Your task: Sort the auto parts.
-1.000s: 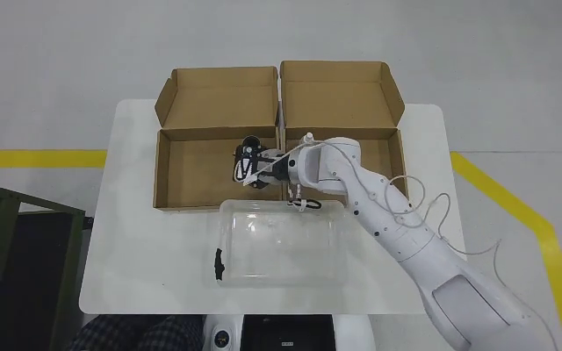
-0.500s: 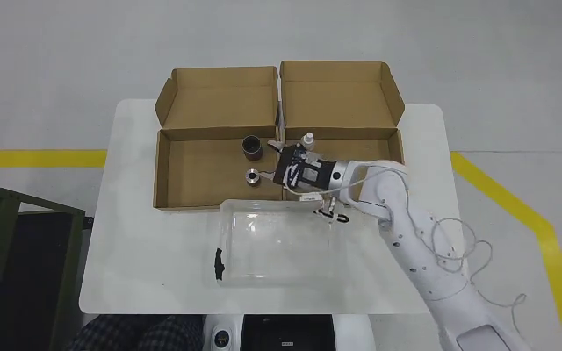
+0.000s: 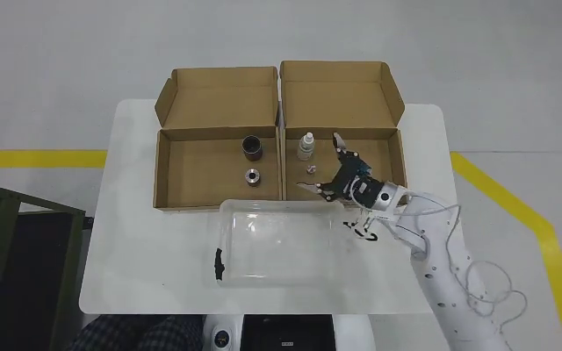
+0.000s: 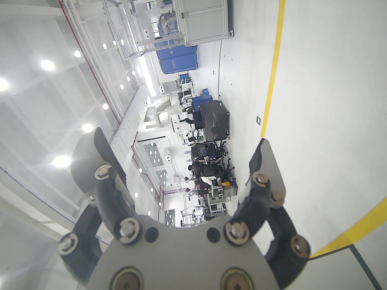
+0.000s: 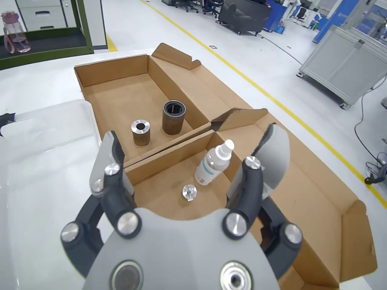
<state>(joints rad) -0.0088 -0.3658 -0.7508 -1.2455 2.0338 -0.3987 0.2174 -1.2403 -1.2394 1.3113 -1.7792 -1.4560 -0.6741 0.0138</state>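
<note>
one second on, backs right gripper [image 3: 317, 161] off the left box [image 3: 198, 171], splayed and empty. leaves sleeve [image 3: 252, 145] standing there by bushing [image 3: 253, 176]; holds left gripper [image 4: 180, 138] splayed too. frees the arm for another part.

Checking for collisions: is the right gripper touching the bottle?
Apart. Top view shows bare box floor between the open right gripper and the bottle.

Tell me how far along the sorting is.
Done: two dark cylinders stand in the left box; a bottle and a silver part sit in the right box. In hand: nothing, the right gripper is open. Left: nothing, the clear bin is empty.
</note>
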